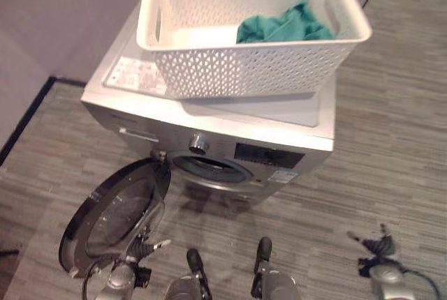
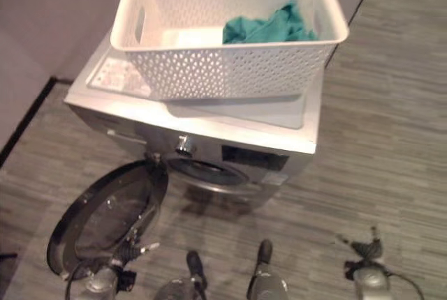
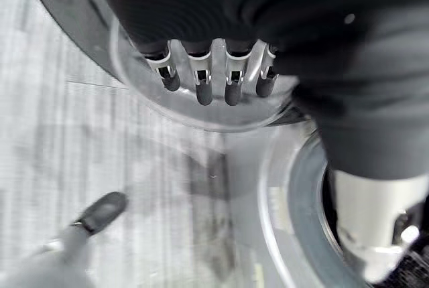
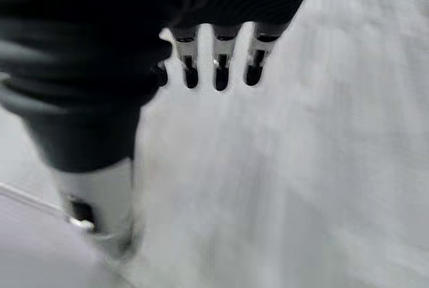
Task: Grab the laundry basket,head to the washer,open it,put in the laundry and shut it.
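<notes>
The left hand (image 1: pixel 143 250) is low in front of the washer (image 1: pixel 209 129), just at the inner side of the round door (image 1: pixel 115 216). Its fingers (image 3: pixel 204 80) are relaxed and fully spread, dark tips toward the door's glass; they are not curled around anything. From the pictures I cannot tell if the tips really touch the door.

The door hangs wide open to the left of the washer's front, with its hinge next to the drum opening (image 1: pixel 209 169). The opening is a dark ring in the middle of the silver front panel. A round knob (image 1: pixel 198 144) is just above the opening, and a dark display panel (image 1: pixel 269 155) is to the right of the knob.

The white laundry basket (image 1: pixel 244 70) stands upright on top of the washer and covers most of the lid. Inside the basket, toward its right end, lies a crumpled teal cloth (image 1: pixel 283 26). A white label (image 1: pixel 136 75) is on the washer's lid, to the left of the basket.

The right hand (image 1: pixel 377 246) hangs low over the grey striped floor (image 1: pixel 391 139), to the right of the washer and well apart from it. Its fingers (image 4: pixel 219 67) are straight and loose, and they hold nothing.
</notes>
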You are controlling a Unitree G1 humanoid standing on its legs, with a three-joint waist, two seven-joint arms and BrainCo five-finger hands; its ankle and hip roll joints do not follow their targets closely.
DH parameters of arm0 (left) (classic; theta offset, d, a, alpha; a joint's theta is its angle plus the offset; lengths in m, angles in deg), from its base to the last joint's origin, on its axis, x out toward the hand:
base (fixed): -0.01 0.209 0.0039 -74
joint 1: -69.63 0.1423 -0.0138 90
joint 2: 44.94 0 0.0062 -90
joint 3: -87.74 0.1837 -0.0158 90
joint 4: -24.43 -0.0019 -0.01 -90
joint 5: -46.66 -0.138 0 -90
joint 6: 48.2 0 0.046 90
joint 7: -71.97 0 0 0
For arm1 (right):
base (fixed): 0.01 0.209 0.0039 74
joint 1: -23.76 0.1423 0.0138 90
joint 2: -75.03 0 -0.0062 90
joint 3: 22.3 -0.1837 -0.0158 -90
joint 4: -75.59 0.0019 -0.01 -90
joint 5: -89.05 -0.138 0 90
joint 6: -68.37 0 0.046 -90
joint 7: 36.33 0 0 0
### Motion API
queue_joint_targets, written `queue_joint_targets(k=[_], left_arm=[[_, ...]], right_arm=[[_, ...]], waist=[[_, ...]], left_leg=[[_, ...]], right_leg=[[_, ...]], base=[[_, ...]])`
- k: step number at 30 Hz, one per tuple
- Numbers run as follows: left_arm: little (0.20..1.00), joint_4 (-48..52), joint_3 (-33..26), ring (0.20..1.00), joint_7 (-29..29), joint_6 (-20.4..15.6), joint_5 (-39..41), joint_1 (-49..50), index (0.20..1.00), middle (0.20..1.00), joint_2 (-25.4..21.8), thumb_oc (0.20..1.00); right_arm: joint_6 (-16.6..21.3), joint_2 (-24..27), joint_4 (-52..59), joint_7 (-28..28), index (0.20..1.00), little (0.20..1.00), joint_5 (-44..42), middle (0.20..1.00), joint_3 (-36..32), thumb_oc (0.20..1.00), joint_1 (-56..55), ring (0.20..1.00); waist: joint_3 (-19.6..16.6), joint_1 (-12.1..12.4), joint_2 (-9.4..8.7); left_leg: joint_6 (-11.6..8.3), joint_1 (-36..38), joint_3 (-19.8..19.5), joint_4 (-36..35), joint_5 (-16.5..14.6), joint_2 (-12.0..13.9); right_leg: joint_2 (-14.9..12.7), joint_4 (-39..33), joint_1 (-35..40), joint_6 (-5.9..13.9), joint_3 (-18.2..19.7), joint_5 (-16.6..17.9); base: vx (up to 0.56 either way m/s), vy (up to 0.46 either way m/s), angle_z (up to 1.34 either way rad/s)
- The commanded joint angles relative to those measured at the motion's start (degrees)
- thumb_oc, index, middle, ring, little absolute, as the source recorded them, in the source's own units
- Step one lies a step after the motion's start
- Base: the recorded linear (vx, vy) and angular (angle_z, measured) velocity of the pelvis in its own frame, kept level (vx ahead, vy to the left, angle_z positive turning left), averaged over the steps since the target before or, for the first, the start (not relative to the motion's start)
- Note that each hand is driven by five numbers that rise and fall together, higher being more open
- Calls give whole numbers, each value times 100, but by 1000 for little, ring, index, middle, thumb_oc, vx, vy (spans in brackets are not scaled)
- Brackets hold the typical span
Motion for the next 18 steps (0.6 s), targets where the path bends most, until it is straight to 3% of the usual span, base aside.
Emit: queue_joint_targets(k=[1, 2, 3, 4, 5, 7, 10, 12, 15, 18], left_arm=[[1000, -441, -190, 1000, 66, 60, -473, -98, 1000, 1000, 266, 1000], [1000, -552, -226, 1000, 50, 117, -569, -91, 1000, 1000, 374, 1000], [1000, -556, -216, 1000, 52, 116, -571, -97, 1000, 1000, 383, 1000], [1000, -640, -229, 1000, 61, 143, -615, -96, 1000, 1000, 430, 1000], [1000, -653, -171, 1000, 33, 185, -627, -126, 1000, 1000, 461, 1000], [1000, -677, -100, 1000, -33, 212, -713, -205, 1000, 1000, 470, 1000], [1000, -655, -50, 1000, -50, 212, -804, -247, 1000, 1000, 455, 1000], [1000, -699, 10, 1000, -76, 198, -809, -315, 1000, 1000, 457, 1000], [1000, -908, 77, 1000, -107, 196, -913, -521, 1000, 1000, 457, 1000], [1000, -1053, 198, 1000, -145, 183, -963, -654, 1000, 1000, 422, 1000]], right_arm=[[126, 463, 563, -623, 1000, 1000, 95, 1000, -537, 1000, 114, 1000], [159, 550, 1044, -967, 1000, 1000, 322, 1000, -938, 1000, 181, 1000], [134, 539, 1088, -974, 1000, 1000, 341, 1000, -959, 1000, 156, 1000], [120, 632, 1319, -1160, 1000, 1000, 487, 1000, -1165, 1000, 237, 1000], [108, 832, 1726, -1395, 1000, 1000, 701, 1000, -1292, 1000, 481, 1000], [113, 1127, 2201, -1441, 1000, 1000, 924, 1000, -1266, 1000, 776, 1000], [153, 1434, 2545, -1397, 1000, 1000, 1057, 1000, -1212, 1000, 1047, 1000], [159, 1807, 2617, -1264, 1000, 1000, 1059, 1000, -963, 1000, 1421, 1000], [19, 2528, 2763, -835, 1000, 1000, 1381, 1000, -372, 1000, 1987, 1000], [-147, 3230, 2207, -365, 1000, 1000, 1591, 1000, 619, 1000, 2997, 1000]], waist=[[-112, 31, -37], [-201, -7, 40], [-190, 3, 42], [-215, -29, 81], [-212, -85, 179], [-189, -77, 197], [-255, -44, 206], [-305, 1, 161], [-306, 77, 34], [-328, 217, -181]], left_leg=[[290, -67, -496, 909, -1103, 62], [442, 154, -557, 777, -1194, -113], [457, 177, -553, 756, -1194, -132], [547, 296, -620, 676, -1216, -247], [707, 431, -812, 569, -1203, -363], [814, 511, -811, 505, -1115, -468], [827, 561, -926, 455, -1141, -525], [767, 597, -1086, 429, -1145, -554], [714, 655, -1379, 495, -1227, -595], [645, 719, -1639, 595, -1297, -635]], right_leg=[[-695, 777, 94, 588, 12, -133], [-856, 1228, 86, 647, 73, 32], [-876, 1257, 82, 662, 85, 24], [-966, 1588, 17, 706, 206, 242], [-928, 2302, -189, 671, 560, 408], [-835, 2744, -512, 552, 879, 381], [-747, 2443, -602, 532, 1007, 262], [-607, 1706, -619, 567, 1270, 138], [-478, 782, -671, 658, 1740, 203], [-467, 537, -586, 709, 1844, 322]], base=[[140, 358, -8], [90, 284, -16], [83, 284, -11], [45, 285, -4], [-25, 335, 14], [-26, 201, 15], [67, 19, 2], [80, -50, 10], [114, -85, 20], [105, -134, 36]])
